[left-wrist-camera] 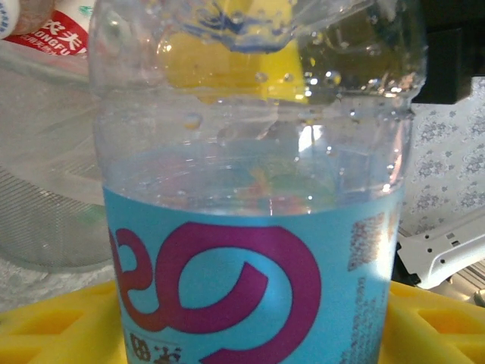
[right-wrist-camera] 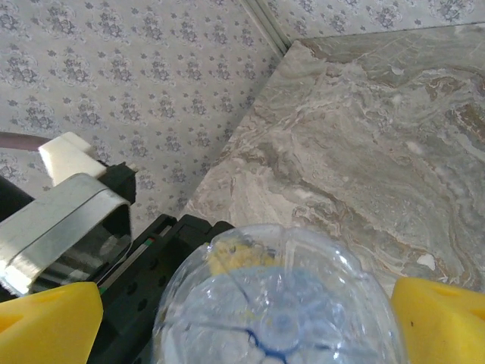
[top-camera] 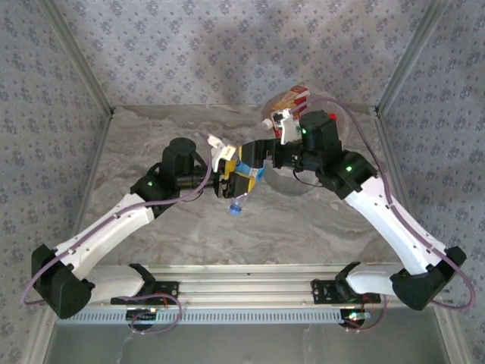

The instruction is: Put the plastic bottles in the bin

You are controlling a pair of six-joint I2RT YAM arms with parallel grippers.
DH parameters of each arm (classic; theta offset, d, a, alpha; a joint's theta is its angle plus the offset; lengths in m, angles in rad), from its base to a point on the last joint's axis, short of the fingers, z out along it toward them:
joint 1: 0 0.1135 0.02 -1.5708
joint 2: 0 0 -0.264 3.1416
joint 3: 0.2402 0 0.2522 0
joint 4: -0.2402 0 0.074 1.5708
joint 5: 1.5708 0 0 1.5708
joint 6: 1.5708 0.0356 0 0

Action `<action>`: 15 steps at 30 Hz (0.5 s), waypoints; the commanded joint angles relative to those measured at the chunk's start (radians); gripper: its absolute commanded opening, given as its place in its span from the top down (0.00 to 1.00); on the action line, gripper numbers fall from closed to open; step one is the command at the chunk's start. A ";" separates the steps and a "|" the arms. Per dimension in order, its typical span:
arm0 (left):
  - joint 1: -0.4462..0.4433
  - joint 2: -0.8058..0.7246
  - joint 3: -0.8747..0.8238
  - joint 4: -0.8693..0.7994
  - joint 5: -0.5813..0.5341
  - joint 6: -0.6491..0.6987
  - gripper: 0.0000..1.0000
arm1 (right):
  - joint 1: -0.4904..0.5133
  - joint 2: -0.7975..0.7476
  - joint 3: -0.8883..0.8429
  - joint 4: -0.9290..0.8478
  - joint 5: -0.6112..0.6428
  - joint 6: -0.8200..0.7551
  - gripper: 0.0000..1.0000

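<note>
Grey marbled worktop [top-camera: 151,227] spreads under both arms; at its far right stands the translucent bin [top-camera: 286,183], with a red-labelled bottle [top-camera: 292,98] already inside. Just beside the bin, lifted between the two wrists near the middle, is the blue-labelled bottle [top-camera: 241,193], tilted with its blue cap [top-camera: 236,208] toward the near edge.

As I judge it, this looks like a hand-over in mid-air; if one side lets go before the other has clamped, the bottle drops to the worktop and may roll away. Its thin, smooth wall could also slip or buckle under a squeeze on the rounded base.

Left end effector [top-camera: 233,173] is grasping the bottle; its yellow pads [left-wrist-camera: 45,334] sit against either side of the label, jaws partly apart. Right end effector [top-camera: 254,158] is spread wide and released; its pads [right-wrist-camera: 443,318] flank the bottle's base with a gap showing on one side, gripping nothing.
</note>
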 commanded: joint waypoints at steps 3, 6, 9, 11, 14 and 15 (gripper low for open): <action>-0.017 -0.034 0.043 0.005 -0.020 0.027 0.28 | 0.013 0.013 0.041 0.005 0.032 -0.012 0.04; -0.020 -0.041 0.045 -0.001 -0.033 0.032 0.28 | 0.019 0.018 0.043 0.011 0.020 -0.005 0.14; -0.023 -0.045 0.045 -0.003 -0.038 0.034 0.28 | 0.021 0.020 0.044 0.012 0.015 -0.002 0.19; -0.024 -0.044 0.049 -0.004 -0.039 0.035 0.28 | 0.022 0.017 0.044 0.012 0.015 0.001 0.23; -0.029 -0.043 0.052 -0.007 -0.040 0.037 0.23 | 0.024 0.011 0.046 0.014 0.017 0.008 0.28; -0.030 -0.043 0.054 -0.008 -0.042 0.038 0.21 | 0.023 0.008 0.048 0.014 0.018 0.010 0.29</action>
